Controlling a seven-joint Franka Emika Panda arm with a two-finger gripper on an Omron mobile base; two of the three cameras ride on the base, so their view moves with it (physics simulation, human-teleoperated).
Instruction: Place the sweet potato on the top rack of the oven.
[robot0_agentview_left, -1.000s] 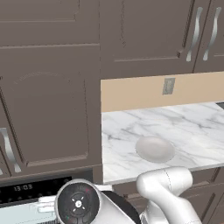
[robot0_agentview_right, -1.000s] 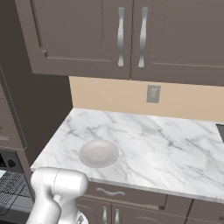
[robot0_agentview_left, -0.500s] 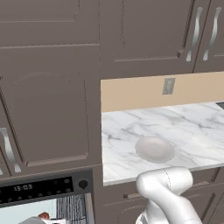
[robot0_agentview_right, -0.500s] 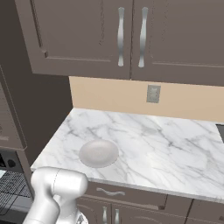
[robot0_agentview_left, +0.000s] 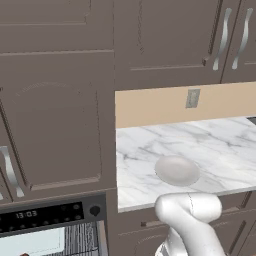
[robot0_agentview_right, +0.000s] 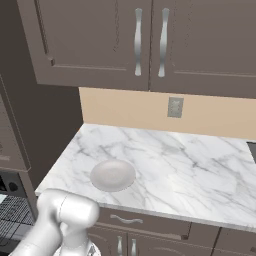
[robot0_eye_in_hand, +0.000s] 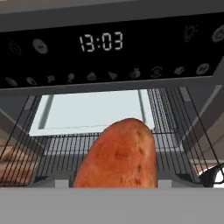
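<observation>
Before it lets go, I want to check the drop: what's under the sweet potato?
Rack bars show around the sweet potato; directly underneath is covered.

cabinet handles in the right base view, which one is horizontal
The small drawer handle under the marble counter edge, just right of the arm. The two long handles on the upper cabinet doors stand vertical, side by side.

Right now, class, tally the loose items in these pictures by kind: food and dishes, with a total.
Food: 1, the sweet potato
Dishes: 2, the pale bowl on the marble counter and the white tray in the oven
Total: 3
</observation>
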